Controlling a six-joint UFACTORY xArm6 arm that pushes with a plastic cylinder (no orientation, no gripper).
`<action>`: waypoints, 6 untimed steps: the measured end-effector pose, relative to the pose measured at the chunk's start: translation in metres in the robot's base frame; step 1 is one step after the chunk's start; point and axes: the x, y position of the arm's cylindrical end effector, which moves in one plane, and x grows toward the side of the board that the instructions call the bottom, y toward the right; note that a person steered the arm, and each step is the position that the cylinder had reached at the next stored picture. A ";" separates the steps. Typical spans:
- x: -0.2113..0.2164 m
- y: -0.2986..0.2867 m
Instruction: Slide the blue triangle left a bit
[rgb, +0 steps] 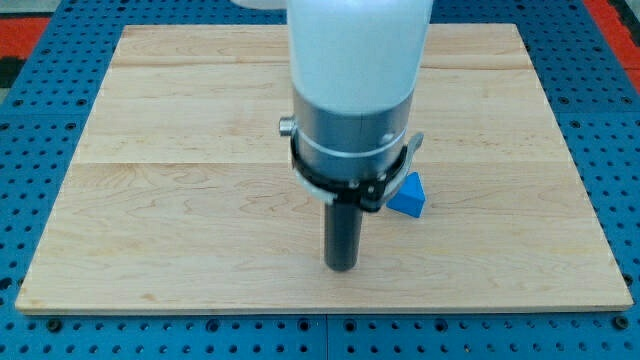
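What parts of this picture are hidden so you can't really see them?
- Small blue triangle block: in the camera view its left part is hidden behind the arm's grey metal collar, so its full shape cannot be made out.
- Light wooden board: its middle strip, up to the view's top, is covered by the arm; any blocks there would be hidden.
- White arm housing: cut off by the view's top edge.
- My tip: visible, lower left of the triangle; whether it touches the board is unclear.

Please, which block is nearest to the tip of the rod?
Only one block shows: the blue triangle, just right of my tip and slightly toward the view's top, partly behind the arm.
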 end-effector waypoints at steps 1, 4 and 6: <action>0.019 0.012; -0.040 0.096; -0.073 0.108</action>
